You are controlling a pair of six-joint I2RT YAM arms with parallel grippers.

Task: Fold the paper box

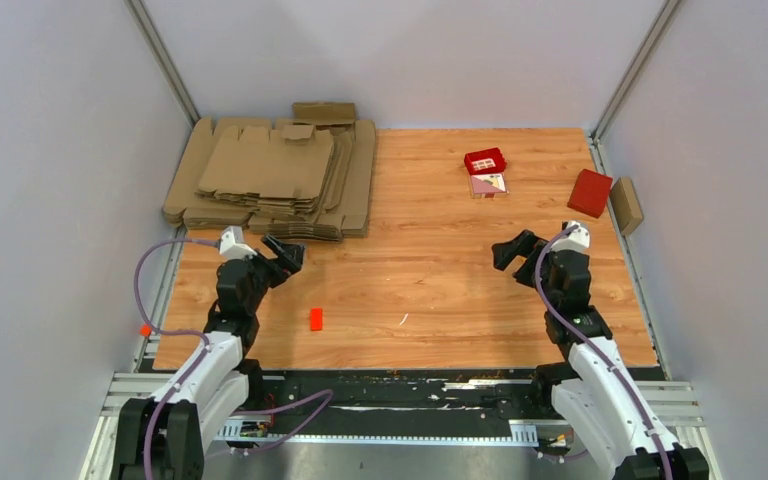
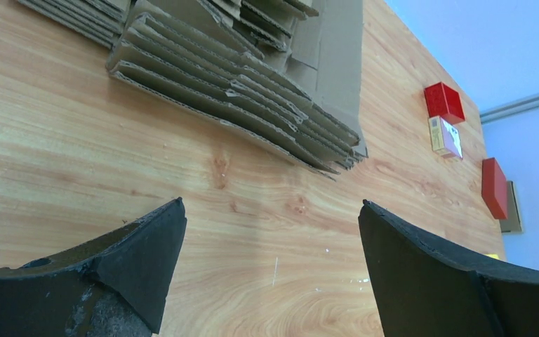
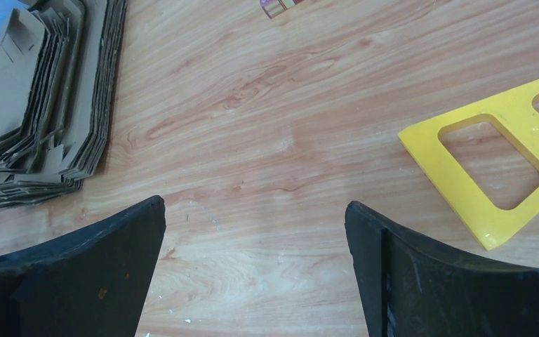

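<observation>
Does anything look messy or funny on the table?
Yes. The pile of flat cardboard blanks in the far left corner is untidy: its sheets are fanned out and skewed instead of squared up. A small orange-red piece also lies all alone on the table near the left gripper. Nothing looks spilled or broken.

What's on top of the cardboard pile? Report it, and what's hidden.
A wide flat blank with notched flaps lies uppermost on the pile; a smaller brown cardboard piece sits at its far edge. Some blanks beneath show part of their faces; the rest is covered.
</observation>
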